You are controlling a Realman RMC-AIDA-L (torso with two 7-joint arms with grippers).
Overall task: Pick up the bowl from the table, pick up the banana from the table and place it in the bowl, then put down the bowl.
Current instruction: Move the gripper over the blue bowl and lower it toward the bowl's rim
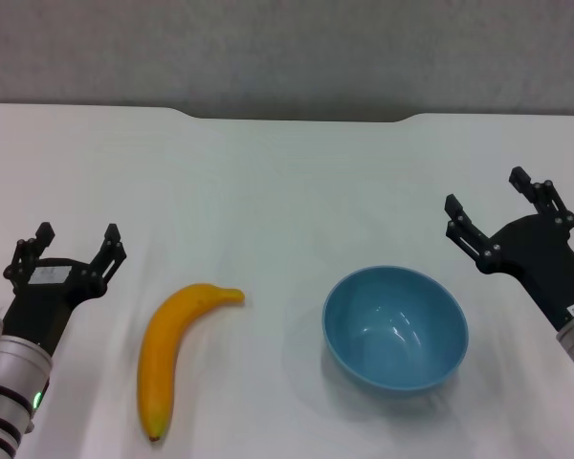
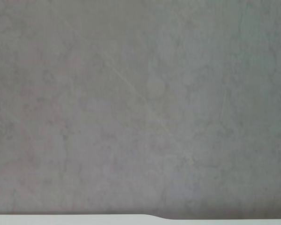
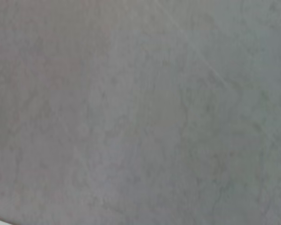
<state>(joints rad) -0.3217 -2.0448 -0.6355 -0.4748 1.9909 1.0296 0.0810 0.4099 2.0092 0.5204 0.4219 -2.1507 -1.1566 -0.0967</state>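
Note:
A light blue bowl [image 1: 396, 328] stands upright and empty on the white table [image 1: 268, 191], right of the middle. A yellow-orange banana [image 1: 168, 348] lies on the table to the bowl's left, its stem pointing toward the bowl. My left gripper [image 1: 69, 251] is open and empty, left of the banana and apart from it. My right gripper [image 1: 493, 196] is open and empty, to the right of and beyond the bowl, not touching it. Both wrist views show mostly the grey wall.
The table's far edge has a shallow notch [image 1: 301, 118] with a grey wall [image 1: 287, 48] behind it. A strip of the table edge [image 2: 84, 219] shows in the left wrist view.

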